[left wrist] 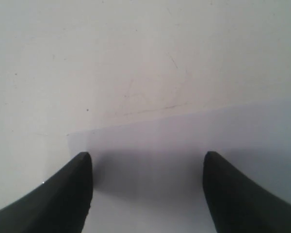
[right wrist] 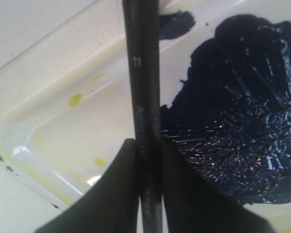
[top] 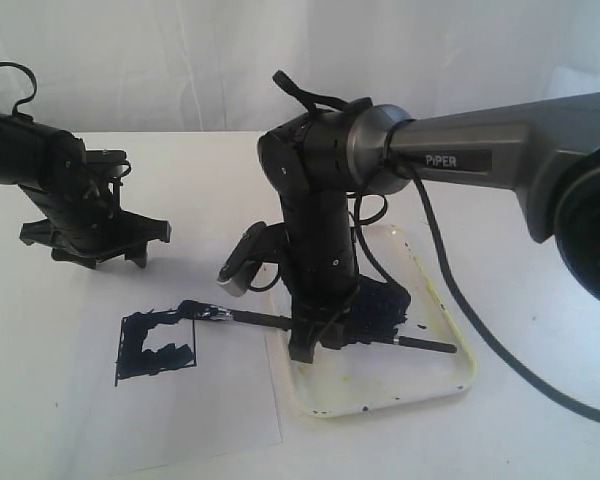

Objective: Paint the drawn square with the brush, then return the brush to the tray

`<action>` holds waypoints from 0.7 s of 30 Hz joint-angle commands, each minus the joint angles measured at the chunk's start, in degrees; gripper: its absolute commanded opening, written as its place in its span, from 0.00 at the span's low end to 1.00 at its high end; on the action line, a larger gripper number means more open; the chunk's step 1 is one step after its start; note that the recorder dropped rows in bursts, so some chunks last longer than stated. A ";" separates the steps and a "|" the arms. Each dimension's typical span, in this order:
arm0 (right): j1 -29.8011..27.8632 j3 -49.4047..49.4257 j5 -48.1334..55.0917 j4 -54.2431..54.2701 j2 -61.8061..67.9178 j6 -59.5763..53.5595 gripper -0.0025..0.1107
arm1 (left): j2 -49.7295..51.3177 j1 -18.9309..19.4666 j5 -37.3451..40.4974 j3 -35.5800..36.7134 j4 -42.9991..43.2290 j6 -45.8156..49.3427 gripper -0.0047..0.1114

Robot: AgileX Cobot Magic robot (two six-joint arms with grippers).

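The drawn square (top: 158,346) on the white paper (top: 100,400) is daubed blue-black along its edges, with a blank patch in the middle. The brush (top: 270,320) lies nearly level, its bristles (top: 194,308) at the square's upper right corner and its handle end over the tray (top: 380,402). My right gripper (top: 306,338) is shut on the handle above the tray's left part. In the right wrist view the fingers (right wrist: 117,189) clamp the dark brush handle (right wrist: 142,73) beside the paint blob (right wrist: 242,111). My left gripper (top: 92,250) hangs open at the left, holding nothing.
The left wrist view shows the open left gripper (left wrist: 146,160) over the paper's corner (left wrist: 184,145) and bare table (left wrist: 111,53). The tray floor (right wrist: 63,131) has yellow stains and dark specks. A cable (top: 500,350) trails from the right arm across the table.
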 commanded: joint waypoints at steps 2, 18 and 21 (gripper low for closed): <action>-0.28 0.40 0.42 -0.54 -1.67 -1.15 0.02 | 0.75 -0.14 2.96 0.50 0.26 -0.13 0.63; -0.14 0.40 0.42 1.11 -2.55 -2.64 0.02 | 0.75 -0.14 2.84 0.50 0.26 -0.13 0.63; -0.14 0.56 0.42 2.21 -2.43 -3.61 0.02 | 0.75 -0.14 2.84 0.50 0.26 -0.13 0.63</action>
